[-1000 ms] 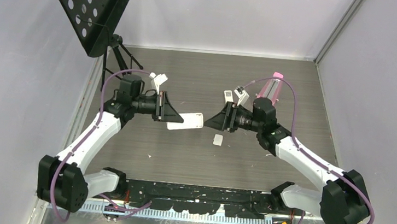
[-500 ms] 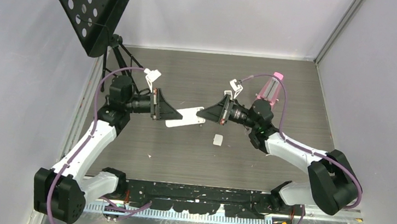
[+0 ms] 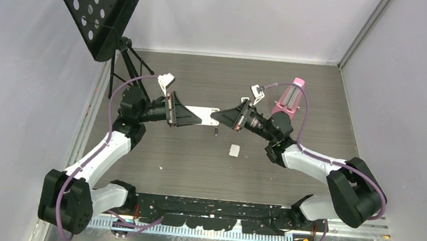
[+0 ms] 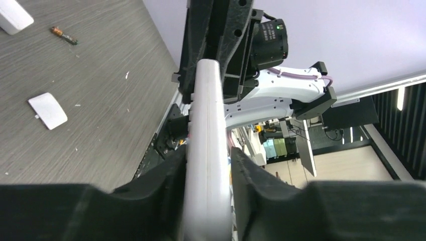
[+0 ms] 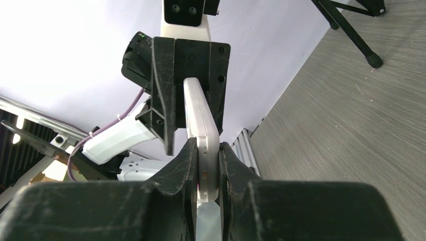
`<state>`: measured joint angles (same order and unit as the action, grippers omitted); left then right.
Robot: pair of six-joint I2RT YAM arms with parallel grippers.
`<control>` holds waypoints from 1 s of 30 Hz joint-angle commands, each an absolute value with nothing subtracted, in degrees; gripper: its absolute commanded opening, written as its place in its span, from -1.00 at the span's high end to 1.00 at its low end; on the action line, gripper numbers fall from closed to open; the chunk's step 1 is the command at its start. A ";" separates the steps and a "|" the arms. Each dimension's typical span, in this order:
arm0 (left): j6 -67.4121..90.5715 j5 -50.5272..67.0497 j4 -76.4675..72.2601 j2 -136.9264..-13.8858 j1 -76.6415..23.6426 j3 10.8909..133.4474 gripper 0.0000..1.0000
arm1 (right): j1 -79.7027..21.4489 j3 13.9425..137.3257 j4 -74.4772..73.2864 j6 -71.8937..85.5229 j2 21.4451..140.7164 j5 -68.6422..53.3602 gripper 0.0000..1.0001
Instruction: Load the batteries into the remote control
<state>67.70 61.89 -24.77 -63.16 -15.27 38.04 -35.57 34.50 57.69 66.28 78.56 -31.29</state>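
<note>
Left arm (image 3: pixel 111 146): reaching level, left gripper (image 3: pixel 197 119) around one end of the short white rounded remote control (image 3: pixel 206 113); I cannot tell if it pinches.
Right arm (image 3: pixel 313 162): mirrored, right gripper (image 5: pixel 207 148) clamped on the other end.
Remote: aloft beyond the small white flat plate (image 3: pixel 233 150).
Battery (image 3: pixel 216 134): thin dark cylinder, just left of that plate.

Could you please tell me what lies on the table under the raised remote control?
Beside the remote control, one battery lies on the table; the strip directly beneath is hidden from above.
</note>
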 commanded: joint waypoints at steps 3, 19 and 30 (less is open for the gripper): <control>64.61 60.08 -26.22 -62.33 -15.29 40.05 0.64 | -35.77 37.28 56.99 63.26 78.53 -31.05 0.87; 35.48 48.32 3.91 -53.20 -15.26 43.82 1.00 | -35.68 42.44 8.34 49.22 67.42 0.46 -0.23; 30.44 45.59 4.04 -42.38 -15.26 42.43 1.00 | -40.31 55.40 -12.34 45.43 84.13 7.51 -0.04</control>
<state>33.67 47.97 4.56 -44.42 -15.27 41.89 -37.67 48.47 -6.31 49.41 78.22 5.19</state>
